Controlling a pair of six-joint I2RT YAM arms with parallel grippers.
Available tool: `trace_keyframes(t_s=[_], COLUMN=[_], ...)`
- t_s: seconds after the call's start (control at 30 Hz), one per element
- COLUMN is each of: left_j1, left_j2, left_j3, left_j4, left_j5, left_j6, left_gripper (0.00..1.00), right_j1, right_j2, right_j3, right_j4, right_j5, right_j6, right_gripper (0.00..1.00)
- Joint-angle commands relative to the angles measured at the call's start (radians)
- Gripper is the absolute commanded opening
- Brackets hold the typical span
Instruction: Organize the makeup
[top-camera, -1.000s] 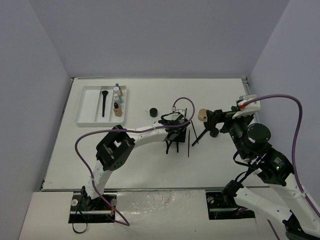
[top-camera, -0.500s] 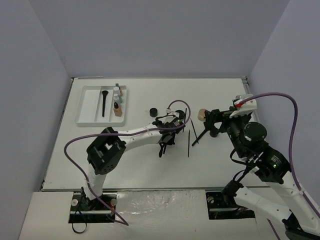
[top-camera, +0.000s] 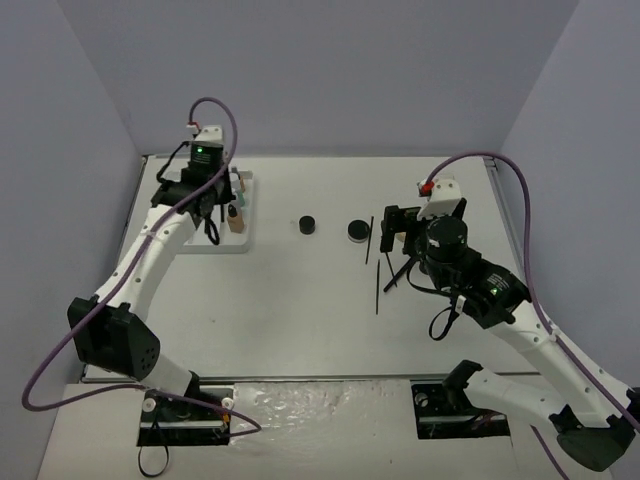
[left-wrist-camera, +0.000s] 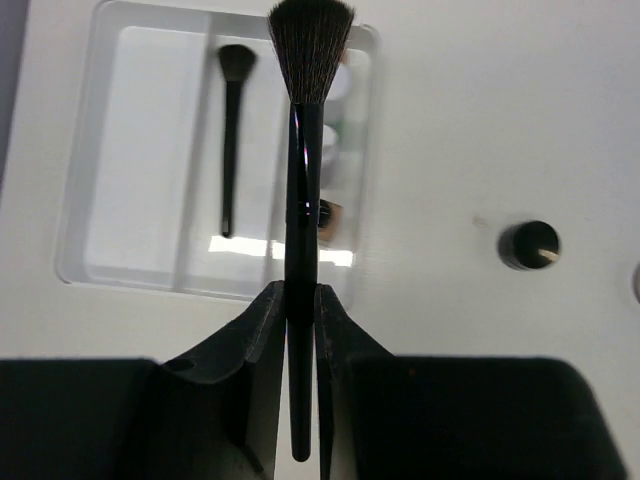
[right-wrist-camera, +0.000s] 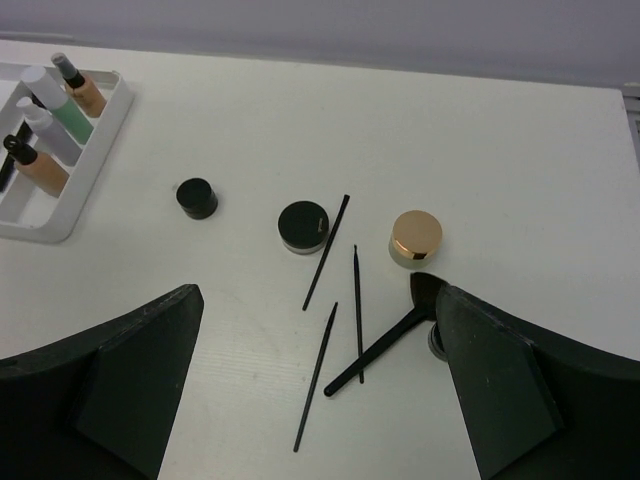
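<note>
My left gripper (left-wrist-camera: 300, 297) is shut on the handle of a black brush (left-wrist-camera: 305, 140) and holds it above the white tray (left-wrist-camera: 75, 265), bristles pointing away. In the top view it (top-camera: 207, 212) hangs over the tray (top-camera: 172, 215). Another black brush (left-wrist-camera: 231, 130) lies in the tray's middle compartment, and small bottles (right-wrist-camera: 60, 110) fill the right one. My right gripper (right-wrist-camera: 315, 395) is open and empty above three thin black pencils (right-wrist-camera: 326, 252), a black brush (right-wrist-camera: 385, 345), two black jars (right-wrist-camera: 303, 226) (right-wrist-camera: 196, 197) and a gold-lidded jar (right-wrist-camera: 415, 238).
A further jar (right-wrist-camera: 435, 342) is half hidden behind my right finger. In the top view the two black jars (top-camera: 307, 225) (top-camera: 357, 231) sit mid-table between the tray and my right gripper (top-camera: 393, 235). Walls close in on three sides.
My left arm has swung from the middle of the table to the far-left tray, carrying the black brush. My right arm has moved left, over the pencils and gold-lidded jar.
</note>
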Motion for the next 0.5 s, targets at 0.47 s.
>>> trace_keyframes(t_s=[0.47], left_j1=[0.370], left_j2=[0.422], left_j3=[0.163], left_j4=[0.209], left_j5=[0.291], left_j6=[0.253], left_gripper=[0.01], right_j1=[-0.091], right_j2=[0.103], right_j3=[-0.129], right_j4=[0.008], right_j5=[-0.024], right_j6=[0.311], right_gripper=[0.99])
